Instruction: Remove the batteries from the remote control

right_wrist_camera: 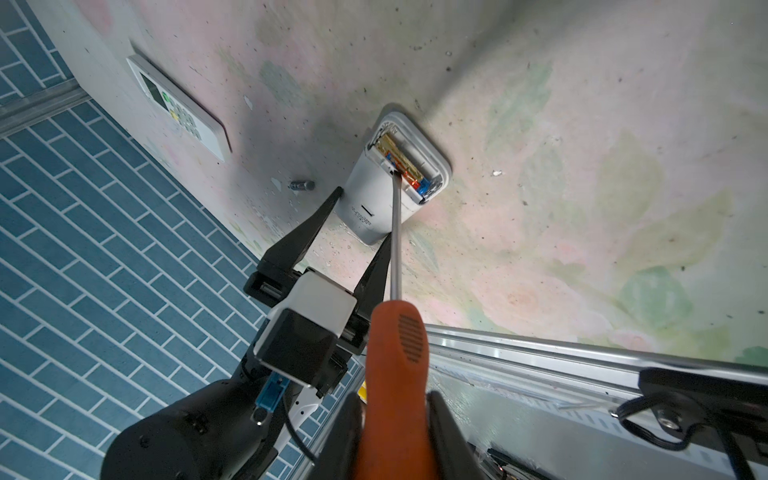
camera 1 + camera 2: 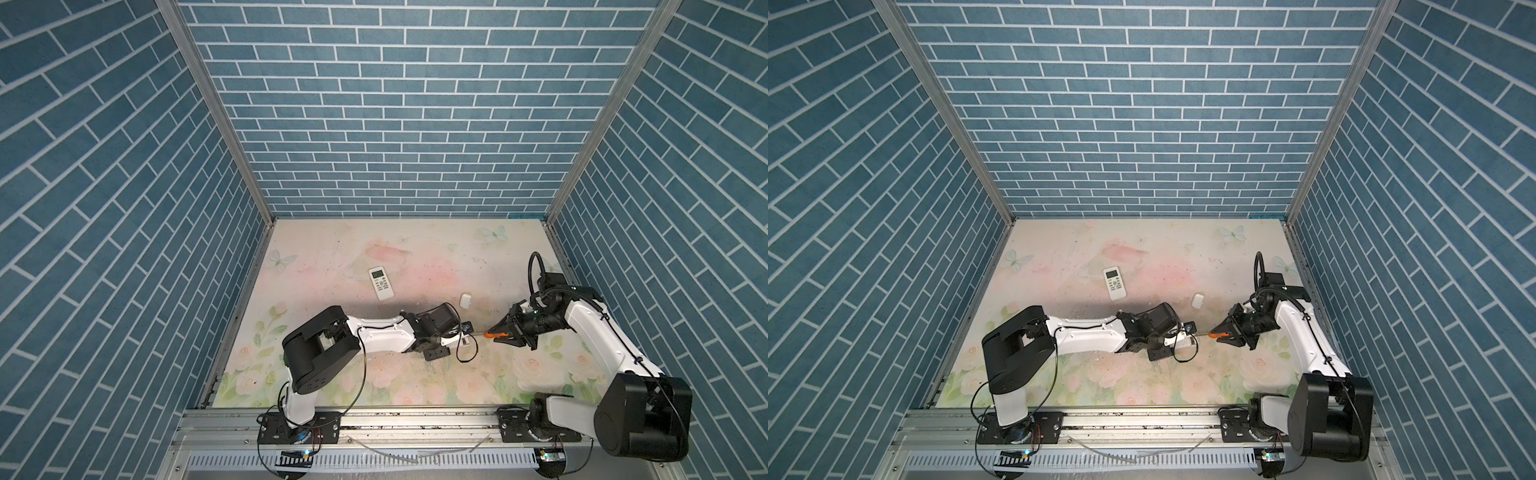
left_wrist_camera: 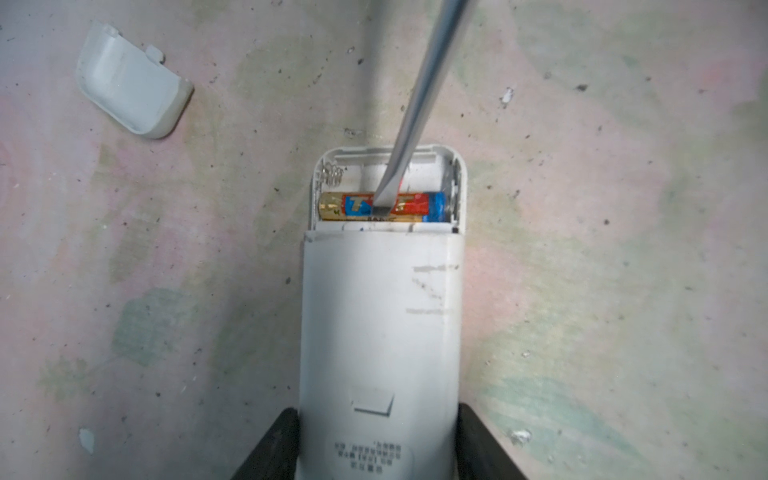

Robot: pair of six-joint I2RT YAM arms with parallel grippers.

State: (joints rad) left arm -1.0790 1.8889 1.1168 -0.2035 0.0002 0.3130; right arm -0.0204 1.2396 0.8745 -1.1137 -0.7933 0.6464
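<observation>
The left arm stretches low and nearly level, left gripper [image 3: 376, 419] clamped on the sides of the face-down remote control [image 3: 380, 316]. The bent right arm faces it; the right gripper [image 2: 494, 333] grasps a screwdriver [image 1: 392, 357] (orange handle), tip touching the battery [image 3: 415, 205] in the remote control's open compartment. A loose battery [image 1: 302, 185] lies near the remote control.

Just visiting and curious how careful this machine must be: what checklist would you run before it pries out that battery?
1. Compartment cover off the remote: ok, lying apart on the table.
2. Grip of the left claw on the remote: ok, fingers against both sides.
3. Grip of the right claw on the screwdriver: ok.
4. Tip of the screwdriver on the battery: ok, at mid-length.
5. Tip wedged under the battery: cannot tell.
</observation>
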